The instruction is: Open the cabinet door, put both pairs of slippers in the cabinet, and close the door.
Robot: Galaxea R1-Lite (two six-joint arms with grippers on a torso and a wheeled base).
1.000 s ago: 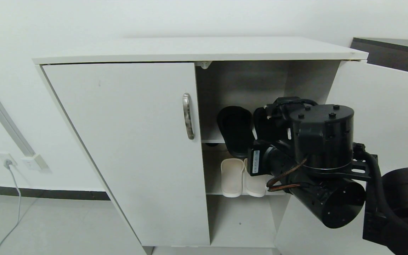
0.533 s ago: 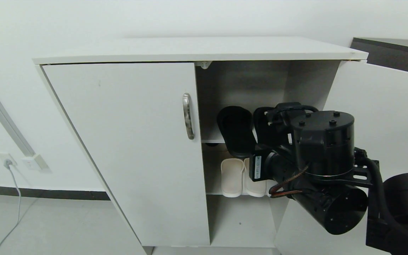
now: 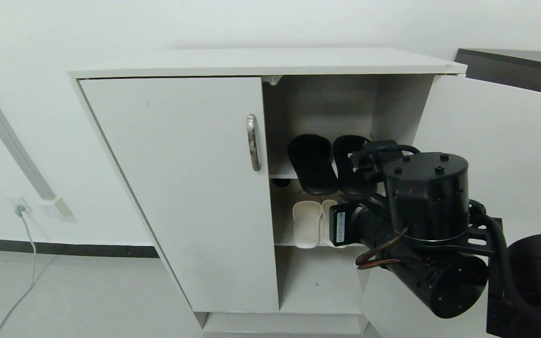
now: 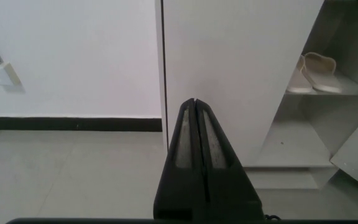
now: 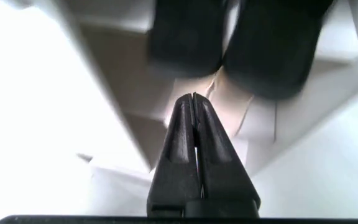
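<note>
Against the wall stands one cabinet [image 3: 270, 63] with two doors: the left door [image 3: 181, 188] shut, the right door [image 3: 496, 155] swung wide. Inside lie two pairs of slippers: the black pair [image 3: 312, 164] on the upper shelf, the white pair [image 3: 307, 224] on the shelf below. The right arm [image 3: 425, 206] covers most of the second white slipper in the head view; the left wrist view shows both. Both grippers are empty, fingers pressed together: the left gripper [image 4: 194, 143] facing the shut door, the right gripper [image 5: 193, 137] near the black heels.
</note>
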